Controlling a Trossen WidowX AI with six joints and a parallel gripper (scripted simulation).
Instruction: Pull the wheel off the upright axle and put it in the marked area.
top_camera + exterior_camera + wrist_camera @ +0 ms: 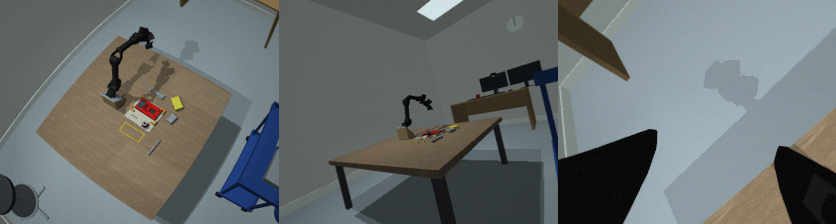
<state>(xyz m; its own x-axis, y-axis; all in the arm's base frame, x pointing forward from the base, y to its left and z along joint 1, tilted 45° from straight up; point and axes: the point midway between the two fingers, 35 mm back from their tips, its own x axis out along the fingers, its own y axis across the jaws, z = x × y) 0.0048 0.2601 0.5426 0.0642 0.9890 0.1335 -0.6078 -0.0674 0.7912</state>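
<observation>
The wheel is a small dark and pale round piece at the front corner of a white board. The axle is too small to make out, and I cannot tell exactly how the wheel sits on it. The marked area is a yellow outlined rectangle on the table just beside the board. My gripper is open and empty, high up near the table's back edge and far from the wheel. The wrist view shows floor and a table edge between and beyond the fingers, without the wheel.
A red plate with dark parts lies on the board, with orange pieces around it. A yellow block, a grey block, a grey bar and a grey hinged-looking piece lie around it on the table.
</observation>
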